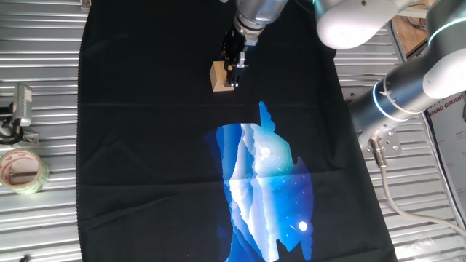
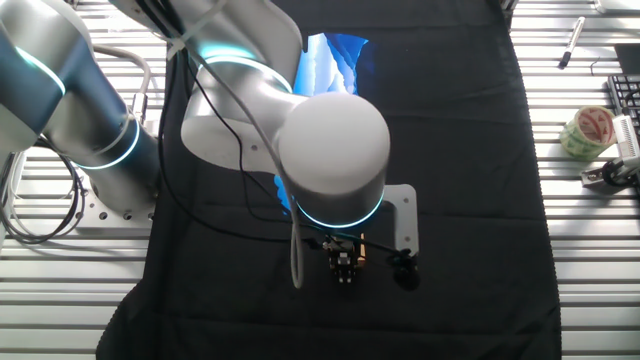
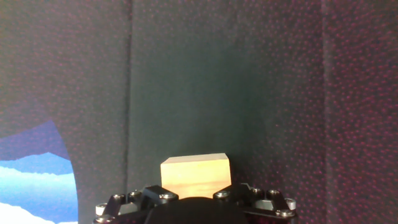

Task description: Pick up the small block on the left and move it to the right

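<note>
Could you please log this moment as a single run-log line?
phase: at pickup | gripper: down at small block | grasp: cannot tell | block: on black cloth, not yet moved right

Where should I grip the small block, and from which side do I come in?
Grip the small block across two opposite flat side faces, coming straight down from above. It sits flat on the black cloth with open space around it, and the gripper is already at it.

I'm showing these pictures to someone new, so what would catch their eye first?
Probably the bright blue mountain picture glowing on the black cloth that covers the table. Next, the big white and grey arm reaching down with its hand at the small block, a tan cube near the cloth's far edge. A roll of clear tape sits off the cloth on the metal slats.
</note>
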You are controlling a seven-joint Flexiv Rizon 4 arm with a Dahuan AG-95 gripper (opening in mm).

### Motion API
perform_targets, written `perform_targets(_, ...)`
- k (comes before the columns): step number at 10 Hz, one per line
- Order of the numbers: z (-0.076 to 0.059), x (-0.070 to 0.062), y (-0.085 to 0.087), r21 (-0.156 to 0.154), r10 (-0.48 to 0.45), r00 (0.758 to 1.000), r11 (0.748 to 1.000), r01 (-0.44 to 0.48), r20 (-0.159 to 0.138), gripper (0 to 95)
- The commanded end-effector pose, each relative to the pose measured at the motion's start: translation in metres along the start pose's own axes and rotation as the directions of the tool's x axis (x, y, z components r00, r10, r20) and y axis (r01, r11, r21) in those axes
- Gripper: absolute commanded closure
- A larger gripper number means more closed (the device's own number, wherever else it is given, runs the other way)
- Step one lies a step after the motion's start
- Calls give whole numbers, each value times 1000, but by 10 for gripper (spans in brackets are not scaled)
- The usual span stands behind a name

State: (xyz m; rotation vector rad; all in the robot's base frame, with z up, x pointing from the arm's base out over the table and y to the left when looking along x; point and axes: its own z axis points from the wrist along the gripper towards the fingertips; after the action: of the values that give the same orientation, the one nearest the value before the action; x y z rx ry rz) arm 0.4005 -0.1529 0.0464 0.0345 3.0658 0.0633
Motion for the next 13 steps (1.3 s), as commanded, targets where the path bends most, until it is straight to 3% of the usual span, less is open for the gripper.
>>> perform_targets(1, 0, -1, 1, -9, -3, 1000, 1000, 3, 3, 190)
perform_targets(6, 0, -1, 1, -15, -8, 1000, 1000, 8, 10, 190)
perform_targets(10, 0, -1, 1, -12, -16, 1000, 1000, 16, -14, 190)
perform_targets(13, 0, -1, 1, -11, -21, 1000, 1000, 21, -13, 190)
